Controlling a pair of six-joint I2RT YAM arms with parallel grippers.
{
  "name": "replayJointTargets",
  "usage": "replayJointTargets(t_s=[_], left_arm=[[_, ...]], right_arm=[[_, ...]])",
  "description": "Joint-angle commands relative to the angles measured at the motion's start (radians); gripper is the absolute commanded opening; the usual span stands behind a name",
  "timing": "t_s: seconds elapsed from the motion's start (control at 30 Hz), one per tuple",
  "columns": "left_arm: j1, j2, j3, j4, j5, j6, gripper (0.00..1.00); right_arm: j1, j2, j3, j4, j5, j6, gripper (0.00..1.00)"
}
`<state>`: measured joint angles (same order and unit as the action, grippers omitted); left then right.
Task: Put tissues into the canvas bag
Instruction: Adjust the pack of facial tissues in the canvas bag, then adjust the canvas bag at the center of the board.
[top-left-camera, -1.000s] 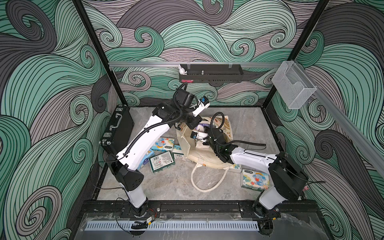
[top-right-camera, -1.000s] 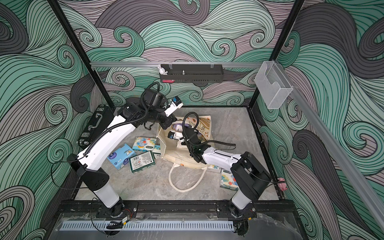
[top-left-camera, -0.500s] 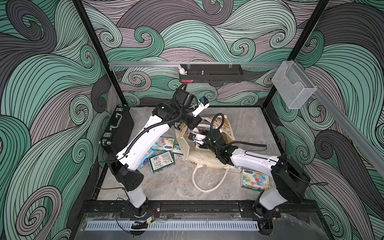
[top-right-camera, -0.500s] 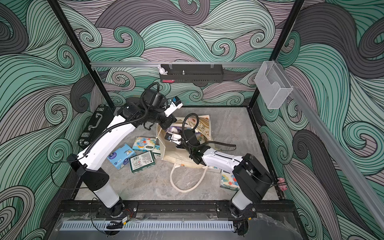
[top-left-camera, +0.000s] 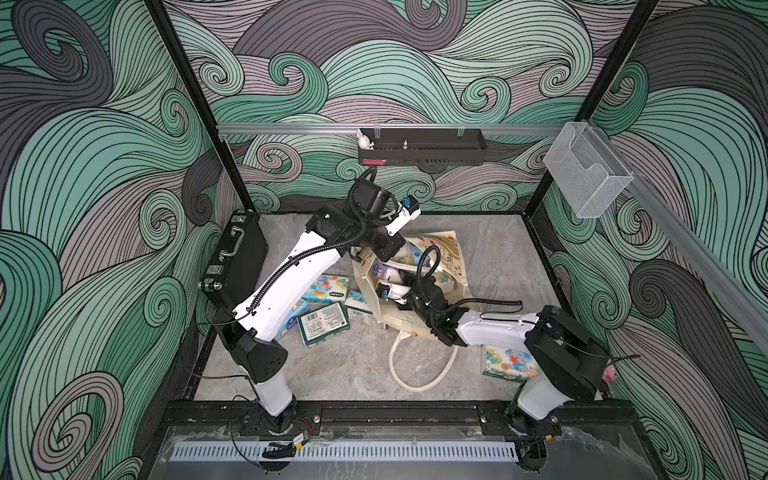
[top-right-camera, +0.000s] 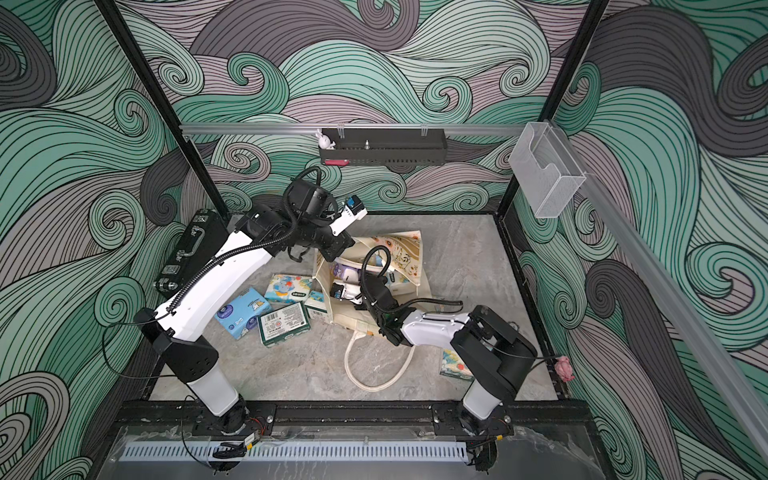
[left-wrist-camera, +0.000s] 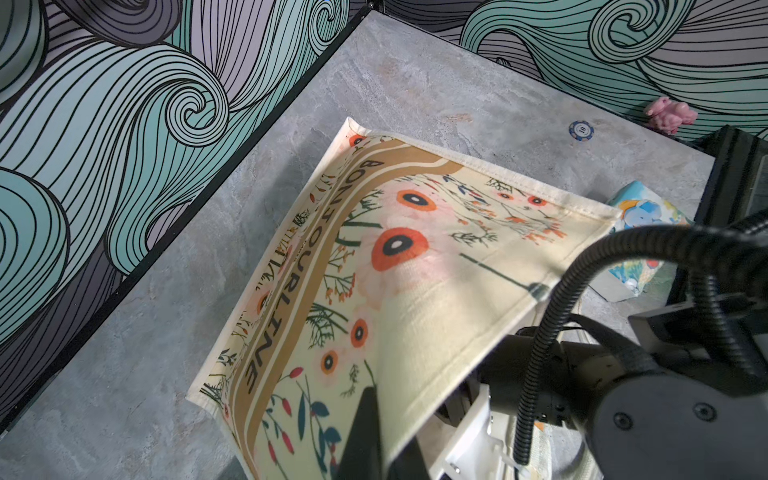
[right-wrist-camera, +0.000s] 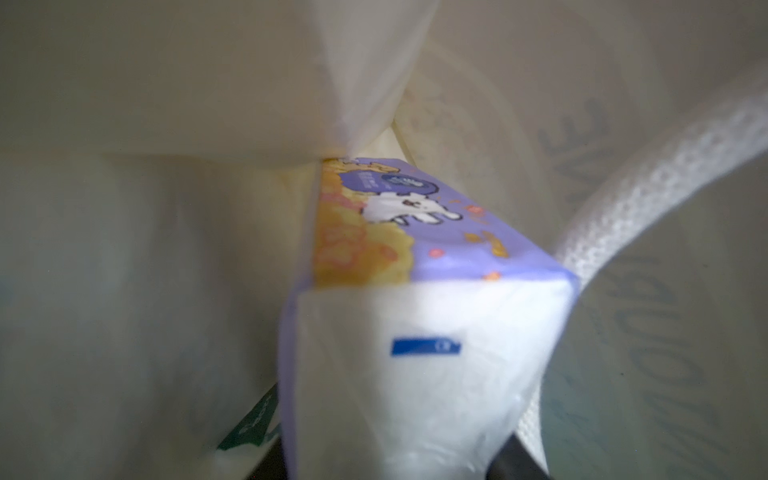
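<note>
Your left jaws pinch the bag (left-wrist-camera: 415, 257) rim, holding its mouth lifted off the table (top-left-camera: 353, 370). Your right jaws reach inside the bag, a purple pack (right-wrist-camera: 440, 232) just ahead; you cannot tell whether they grip it. Four packs (top-left-camera: 328, 289) lie by the left arm (top-left-camera: 291, 282), a fifth pack (top-left-camera: 509, 363) under the right arm (top-left-camera: 494, 332).

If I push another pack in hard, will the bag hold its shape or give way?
Likely give way: the bag is cloth, its wall draped and curved where the left gripper lifts it. Its handle lies limp on the table, so it is floppy. It may slide too, seeming light.
</note>
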<state>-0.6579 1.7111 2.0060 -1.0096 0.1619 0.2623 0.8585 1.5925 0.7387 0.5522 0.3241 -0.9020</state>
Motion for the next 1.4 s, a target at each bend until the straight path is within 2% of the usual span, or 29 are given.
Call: replayJointTargets(t_s=[0.0,0.13,0.2,0.23,0.3,0.43,0.53,0.7,0.77,0.8,0.83,0.93,1.03,1.17,1.27,1.37], left_arm=[[-0.003,-0.024,0.035,-0.001,0.001,0.004,0.0],[-0.003,-0.022,0.03,-0.001,-0.008,0.009,0.0],[-0.001,-0.018,0.031,-0.003,-0.015,0.011,0.0],[-0.001,-0.018,0.032,-0.003,-0.016,0.011,0.0],[-0.002,-0.017,0.031,-0.002,-0.016,0.009,0.0],[-0.002,-0.004,0.032,0.009,-0.03,0.008,0.0],[-0.001,0.015,0.036,0.008,-0.057,0.008,0.0],[-0.001,0.032,0.014,0.019,-0.02,0.001,0.0],[-0.002,0.031,-0.022,0.047,-0.008,0.003,0.02],[-0.001,0.033,-0.049,0.067,-0.007,0.007,0.11],[0.0,0.037,-0.073,0.088,-0.014,0.014,0.16],[0.007,0.077,-0.07,0.11,-0.072,0.031,0.14],[0.029,0.153,0.017,0.121,-0.093,0.039,0.0],[0.035,0.251,0.143,0.161,-0.093,0.075,0.0],[0.042,0.361,0.327,0.118,-0.121,0.059,0.0],[0.055,0.438,0.494,0.076,-0.142,0.003,0.0]], right_arm=[[-0.004,-0.091,-0.03,-0.079,-0.146,0.055,0.79],[-0.04,-0.282,-0.04,-0.261,-0.446,0.137,0.79],[-0.072,-0.376,-0.054,-0.305,-0.572,0.223,0.77],[-0.093,-0.415,-0.056,-0.328,-0.626,0.279,0.74],[-0.118,-0.469,-0.055,-0.376,-0.653,0.38,0.63],[-0.122,-0.585,-0.079,-0.429,-0.62,0.588,0.3],[-0.122,-0.683,-0.108,-0.489,-0.589,0.748,0.17],[-0.122,-0.731,-0.134,-0.603,-0.429,0.999,0.11],[-0.122,-0.711,-0.134,-0.608,-0.438,1.011,0.09],[-0.123,-0.706,-0.137,-0.604,-0.434,1.014,0.09],[-0.122,-0.709,-0.142,-0.595,-0.421,1.023,0.07],[-0.122,-0.726,-0.147,-0.589,-0.378,1.021,0.05],[-0.124,-0.746,-0.131,-0.632,-0.285,1.014,0.05],[-0.14,-0.763,-0.117,-0.7,-0.191,1.047,0.04],[-0.156,-0.757,-0.112,-0.743,-0.18,1.07,0.05],[-0.161,-0.755,-0.113,-0.776,-0.157,1.096,0.11]])
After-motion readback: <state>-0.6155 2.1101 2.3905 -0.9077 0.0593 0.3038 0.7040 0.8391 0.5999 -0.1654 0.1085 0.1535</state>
